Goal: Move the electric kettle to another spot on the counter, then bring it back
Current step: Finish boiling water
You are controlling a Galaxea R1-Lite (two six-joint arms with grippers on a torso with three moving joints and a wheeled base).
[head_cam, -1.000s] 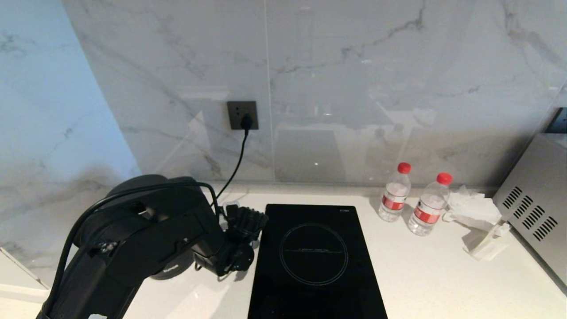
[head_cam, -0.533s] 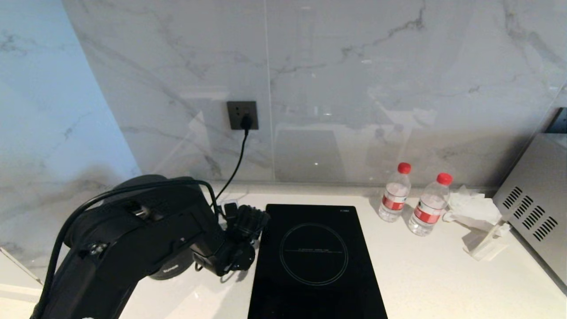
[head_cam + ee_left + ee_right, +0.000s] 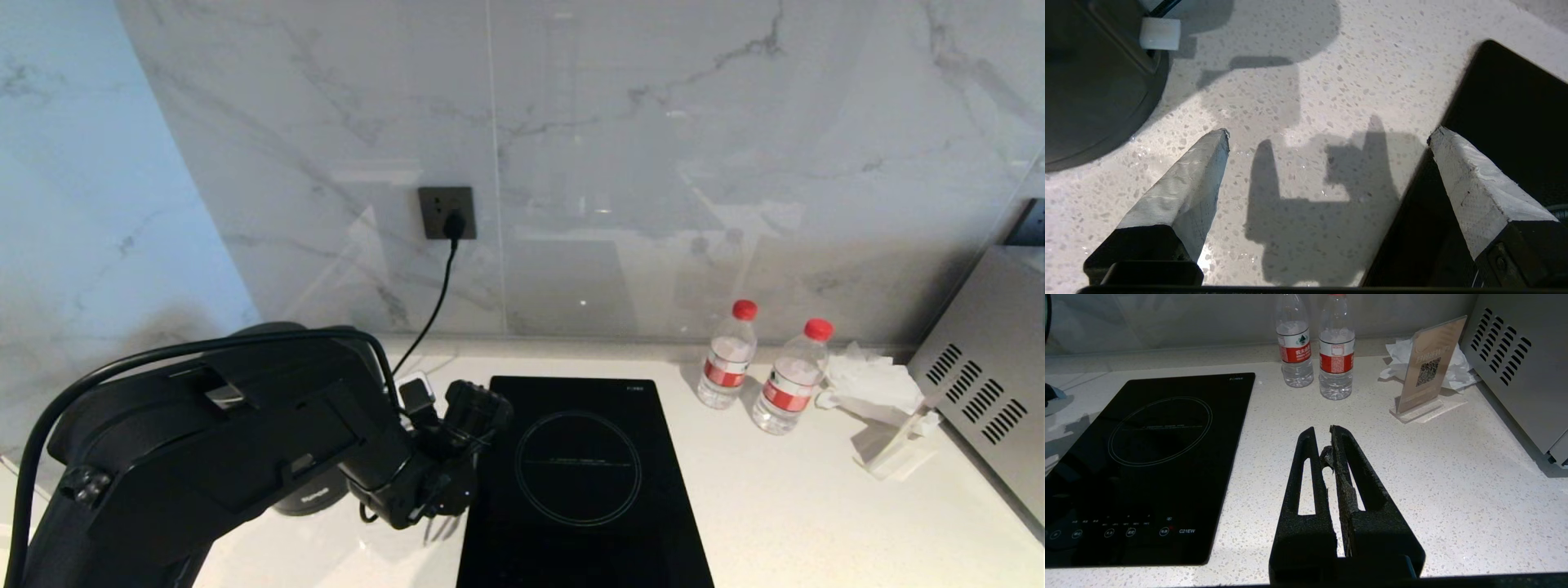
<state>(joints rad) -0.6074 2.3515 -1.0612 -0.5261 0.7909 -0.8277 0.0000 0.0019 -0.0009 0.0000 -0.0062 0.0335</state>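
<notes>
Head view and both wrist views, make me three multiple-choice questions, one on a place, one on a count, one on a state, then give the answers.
1. Where do the water bottles stand?
A. right of the hob
B. on the hob
C. beside the socket

2. How many water bottles?
A. one
B. two
C. four

3. How does the left pincer stand?
A. shut on the kettle
B. shut, empty
C. open, empty

Answers:
1 A, the water bottles stand on the counter right of the hob.
2 B, two red caps show.
3 C, the left pincer has its fingers wide apart over bare counter.

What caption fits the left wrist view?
Open left gripper above the counter, between the electric kettle and the hob.
</notes>
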